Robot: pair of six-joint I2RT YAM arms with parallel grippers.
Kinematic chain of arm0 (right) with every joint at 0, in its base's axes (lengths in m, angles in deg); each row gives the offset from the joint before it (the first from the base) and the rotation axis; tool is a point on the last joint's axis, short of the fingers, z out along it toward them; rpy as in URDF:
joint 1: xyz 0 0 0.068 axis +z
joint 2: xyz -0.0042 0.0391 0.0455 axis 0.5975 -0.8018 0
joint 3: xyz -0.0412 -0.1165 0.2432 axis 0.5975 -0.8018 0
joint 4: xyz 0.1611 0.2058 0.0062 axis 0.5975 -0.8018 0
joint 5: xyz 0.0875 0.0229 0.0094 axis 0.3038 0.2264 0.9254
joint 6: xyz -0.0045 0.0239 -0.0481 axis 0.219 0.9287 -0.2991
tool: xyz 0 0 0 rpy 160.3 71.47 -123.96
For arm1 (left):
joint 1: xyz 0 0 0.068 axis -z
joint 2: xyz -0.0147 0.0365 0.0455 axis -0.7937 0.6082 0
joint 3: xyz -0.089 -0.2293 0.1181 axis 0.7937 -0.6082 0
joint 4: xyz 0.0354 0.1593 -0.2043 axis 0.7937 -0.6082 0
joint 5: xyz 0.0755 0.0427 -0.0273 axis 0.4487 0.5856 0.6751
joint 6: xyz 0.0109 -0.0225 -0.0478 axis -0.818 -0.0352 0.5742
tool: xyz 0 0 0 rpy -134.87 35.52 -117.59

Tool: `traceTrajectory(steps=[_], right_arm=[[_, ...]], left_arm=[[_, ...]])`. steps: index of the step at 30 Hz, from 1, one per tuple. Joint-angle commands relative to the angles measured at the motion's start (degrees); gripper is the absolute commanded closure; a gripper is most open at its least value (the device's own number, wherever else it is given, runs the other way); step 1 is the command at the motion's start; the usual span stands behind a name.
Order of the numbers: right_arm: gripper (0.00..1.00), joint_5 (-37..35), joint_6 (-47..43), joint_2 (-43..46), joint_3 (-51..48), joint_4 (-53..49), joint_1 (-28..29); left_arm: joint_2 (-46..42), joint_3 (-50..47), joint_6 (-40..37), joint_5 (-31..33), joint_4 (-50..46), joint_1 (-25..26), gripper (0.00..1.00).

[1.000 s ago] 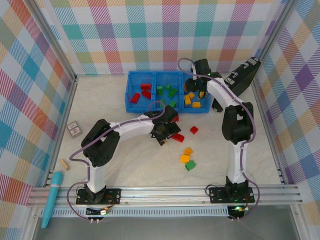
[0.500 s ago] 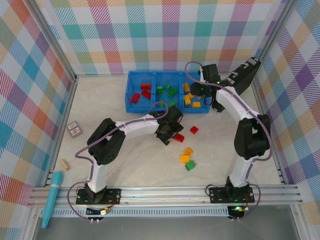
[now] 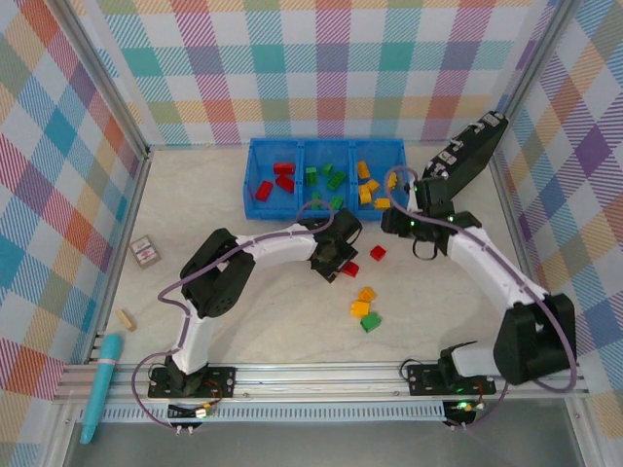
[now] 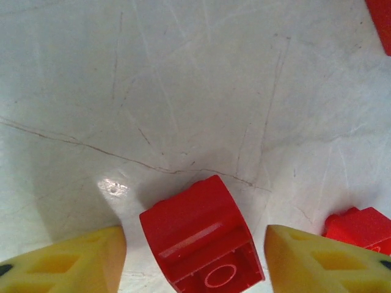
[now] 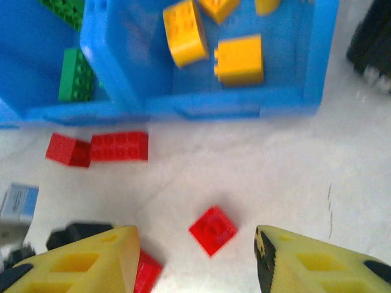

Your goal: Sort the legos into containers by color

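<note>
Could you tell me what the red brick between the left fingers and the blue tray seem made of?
The red brick looks like glossy moulded plastic: it has crisp edges and a light streak. The blue tray seems smooth plastic too, uniformly coloured.

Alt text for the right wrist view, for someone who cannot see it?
The right end effector's yellow fingers, spread apart, frame a small red lego on the white table. Beyond lie two more red legos beside the blue tray, where one compartment holds yellow legos, the next green ones.
</note>
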Motion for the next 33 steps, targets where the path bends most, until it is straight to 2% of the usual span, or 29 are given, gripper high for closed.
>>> traceTrajectory(steps=[1, 7, 12, 20, 27, 33], right_arm=[[0.47, 4.2, 4.0, 6.9, -5.3, -1.4, 2.1], [0.43, 7.1, 10.1, 17.8, -13.7, -4.4, 6.2], [0.37, 7.8, 11.2, 24.5, -19.1, -10.0, 12.3], [0.27, 4.4, 17.1, 31.6, -24.6, -16.4, 24.1], [0.18, 0.2, 20.1, 26.5, -25.4, -16.3, 30.1], [0.16, -4.8, 18.9, 19.1, -23.7, -15.1, 35.4]], left_arm=[[3.0, 0.6, 0.7, -1.9, 1.4, 0.5, 0.46], [4.1, -0.7, 0.4, -4.1, 1.5, 0.5, 0.62], [3.8, -3.0, -0.5, -6.5, 2.3, 0.6, 0.76], [-0.5, -4.7, -7.7, -7.9, -1.3, -0.2, 0.86], [-8.3, -2.3, -21.1, -4.4, -10.0, -3.4, 0.88], [-17.2, -1.4, -29.4, -0.1, -13.5, -7.7, 0.88]])
